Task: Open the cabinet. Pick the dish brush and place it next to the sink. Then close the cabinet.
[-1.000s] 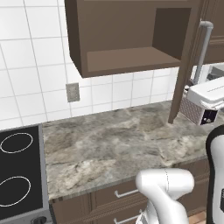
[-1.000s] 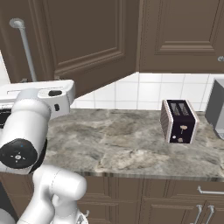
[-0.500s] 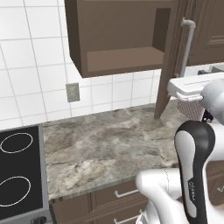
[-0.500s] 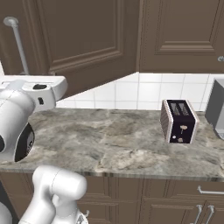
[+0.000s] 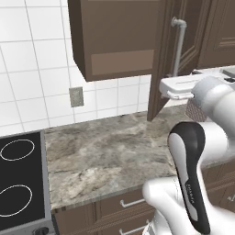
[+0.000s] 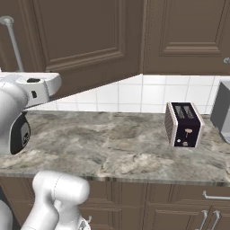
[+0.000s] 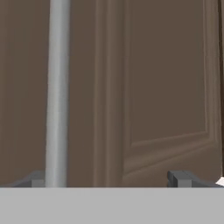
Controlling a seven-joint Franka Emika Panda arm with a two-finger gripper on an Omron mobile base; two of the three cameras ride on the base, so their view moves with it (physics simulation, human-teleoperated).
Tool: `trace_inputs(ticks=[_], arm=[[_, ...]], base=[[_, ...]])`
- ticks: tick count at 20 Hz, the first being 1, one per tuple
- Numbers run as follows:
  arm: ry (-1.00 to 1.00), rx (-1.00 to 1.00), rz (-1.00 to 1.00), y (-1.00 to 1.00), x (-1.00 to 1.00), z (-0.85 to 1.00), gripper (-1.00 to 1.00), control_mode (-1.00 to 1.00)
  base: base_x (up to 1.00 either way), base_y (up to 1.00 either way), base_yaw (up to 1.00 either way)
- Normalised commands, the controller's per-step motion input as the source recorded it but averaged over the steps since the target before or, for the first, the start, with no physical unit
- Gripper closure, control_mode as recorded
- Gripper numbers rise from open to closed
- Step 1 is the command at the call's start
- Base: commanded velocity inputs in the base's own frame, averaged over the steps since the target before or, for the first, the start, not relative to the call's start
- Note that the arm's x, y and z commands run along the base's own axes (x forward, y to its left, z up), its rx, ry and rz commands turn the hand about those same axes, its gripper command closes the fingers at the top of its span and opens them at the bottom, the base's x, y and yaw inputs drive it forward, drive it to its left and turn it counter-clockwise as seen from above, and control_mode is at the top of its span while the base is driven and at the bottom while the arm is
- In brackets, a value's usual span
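Left base view: the cabinet (image 5: 119, 41) door (image 5: 176, 50) has swung further in over the past second and now shows more of its front, so the closing step looks under way. In the hand view the claw (image 7: 111, 180) faces the door, jaws spread wide and empty, the silver handle (image 7: 57, 92) just above one fingertip. I cannot make out the dish brush in the cabinet's dark interior above the table (image 5: 114, 151).
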Motion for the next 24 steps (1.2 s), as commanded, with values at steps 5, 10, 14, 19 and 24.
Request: trace_inputs(ticks=[5, 10, 14, 19, 24], arm=[[0.06, 0.0, 0.01, 0.0, 0.37, 0.0, -1.0, -1.0], [0.06, 0.0, 0.01, 0.0, 0.38, 0.0, -1.0, -1.0], [0.06, 0.0, 0.03, 0.0, 0.4, 0.0, -1.0, -1.0], [0.04, 0.0, 0.05, 0.0, 0.51, 0.0, -1.0, -1.0], [0.05, 0.0, 0.03, 0.0, 0.62, 0.0, -1.0, -1.0]], base=[[0.0, 0.0, 0.0], [0.0, 0.0, 0.0], [0.0, 0.0, 0.0], [0.0, 0.0, 0.0], [0.0, 0.0, 0.0]])
